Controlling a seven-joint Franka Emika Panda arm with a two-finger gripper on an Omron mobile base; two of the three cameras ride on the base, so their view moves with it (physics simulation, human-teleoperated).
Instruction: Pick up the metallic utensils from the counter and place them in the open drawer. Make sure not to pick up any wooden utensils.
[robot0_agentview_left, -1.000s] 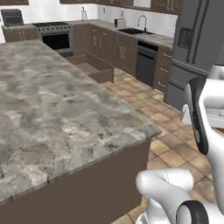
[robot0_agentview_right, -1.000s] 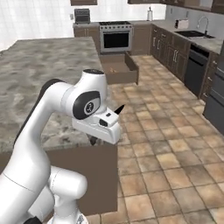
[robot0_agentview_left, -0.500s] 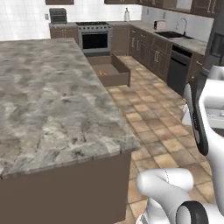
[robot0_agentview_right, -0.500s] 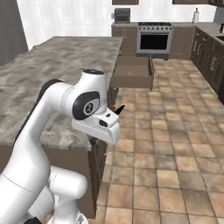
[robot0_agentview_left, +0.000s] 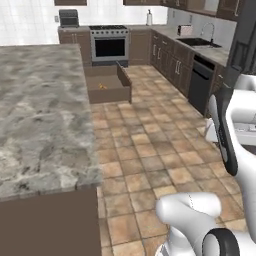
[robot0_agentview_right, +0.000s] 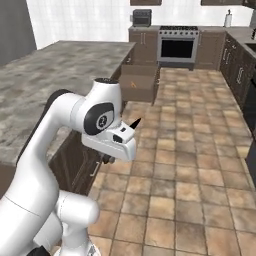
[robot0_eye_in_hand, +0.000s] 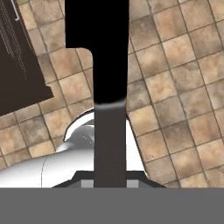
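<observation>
- The counter (robot0_agentview_left: 40, 115) is a broad grey-brown marbled stone island top with a thick edge, resting on dark brown cabinets (robot0_agentview_right: 75, 160); in the left base view it fills the left side and runs back toward the far wall.
- The open drawer (robot0_agentview_left: 107, 85) juts out from the far end of the island over the floor, a shallow dark-brown box with a flat front panel; the right base view shows it beyond the arm (robot0_agentview_right: 137, 82).
- A small orange fork (robot0_agentview_left: 102, 86) lies inside the drawer, on its bottom.
- The floor (robot0_agentview_left: 150, 150) is laid in tan and brown square tiles with dark grout and runs between the island and the wall cabinets.
- Along the back wall stands a steel oven range (robot0_agentview_left: 109, 45) under white tiling, with a dark microwave (robot0_agentview_left: 68, 18) on the worktop to its left.
- On the right wall a sink (robot0_agentview_left: 202, 42) with a faucet sits above a dark dishwasher (robot0_agentview_left: 200, 87).
- The gripper (robot0_agentview_right: 112, 159) hangs low beside the island's cabinet fronts, above the tiles; its fingers are closed around the black knife (robot0_eye_in_hand: 103, 65), whose blade stretches away from the hand in the hand view, with the pointed tip (robot0_agentview_right: 135, 121) poking out past the wrist in the right base view.
</observation>
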